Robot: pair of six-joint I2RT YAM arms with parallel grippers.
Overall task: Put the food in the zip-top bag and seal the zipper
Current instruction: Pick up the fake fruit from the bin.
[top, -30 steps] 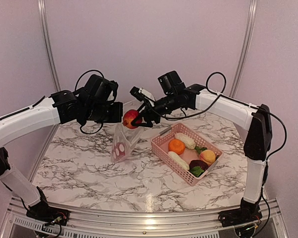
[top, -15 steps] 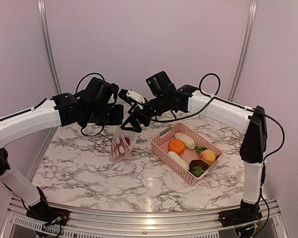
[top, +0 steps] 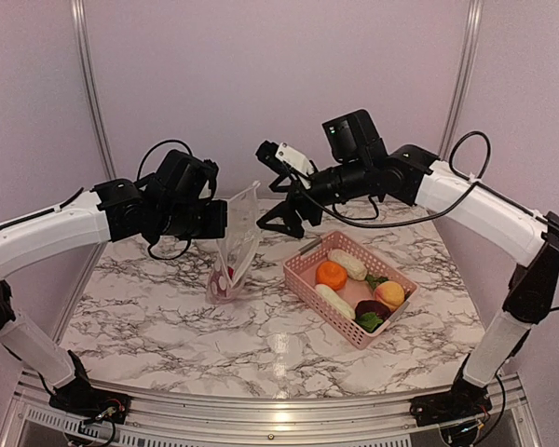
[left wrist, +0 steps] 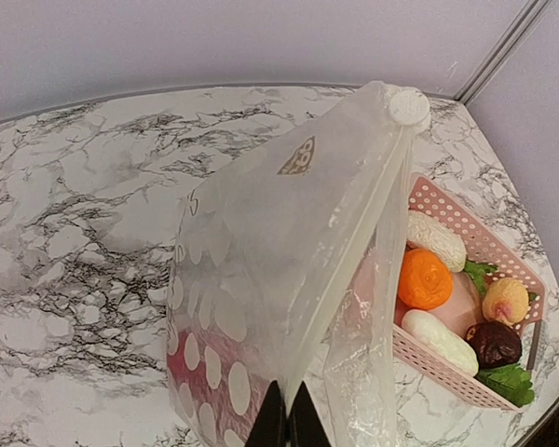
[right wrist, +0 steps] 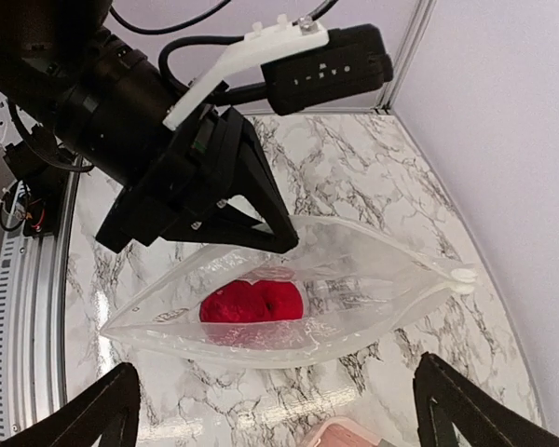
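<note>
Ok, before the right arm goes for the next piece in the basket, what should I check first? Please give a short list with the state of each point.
1. Left pincer grips the bag by its edge: ok, shut on it, bag held upright.
2. Bag mouth open: ok, wide in the right wrist view.
3. Red piece inside the bag: ok, low in it.
4. Right pincer open and empty: ok.
5. Right pincer apart from the bag: ok, in the air beside the mouth.
6. Basket has pieces to pick: ok, the orange piece lies uncovered.
</note>
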